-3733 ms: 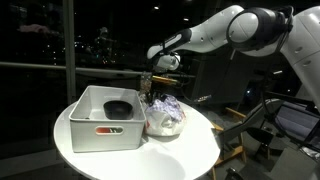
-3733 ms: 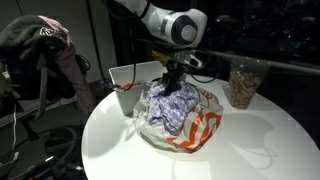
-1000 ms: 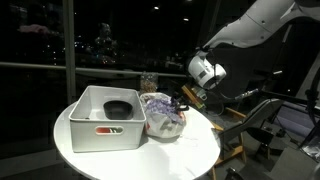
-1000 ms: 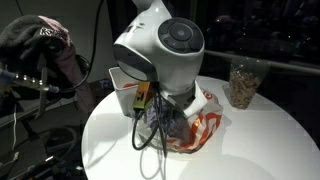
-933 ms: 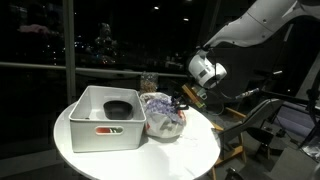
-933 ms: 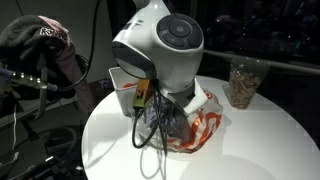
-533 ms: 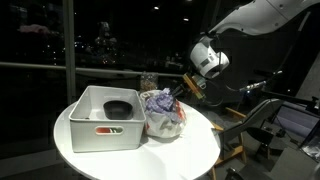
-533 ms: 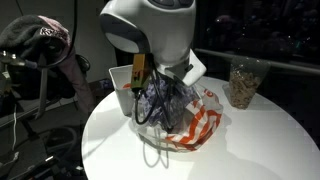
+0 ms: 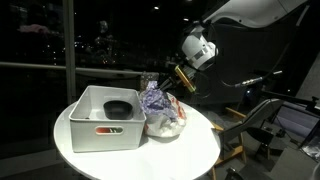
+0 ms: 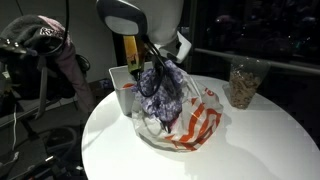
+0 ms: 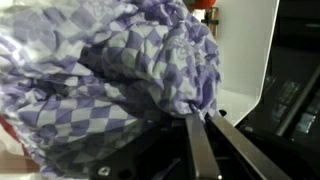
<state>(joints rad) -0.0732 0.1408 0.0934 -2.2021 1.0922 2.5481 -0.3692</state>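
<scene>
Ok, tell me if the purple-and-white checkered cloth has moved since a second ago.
Yes. The purple-and-white checkered cloth has risen, pulled up by the shut gripper, and now stands taller above the white plastic bag.

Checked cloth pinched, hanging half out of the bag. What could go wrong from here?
1. The gripper seems to pinch only a small fold of the checked cloth. The bulk hangs free, so it may slip out.
2. The cloth's lower end sits in the plastic bag. The light bag could get dragged along.
3. The white bin stands right beside the bag, so the dangling cloth might catch its rim.
</scene>
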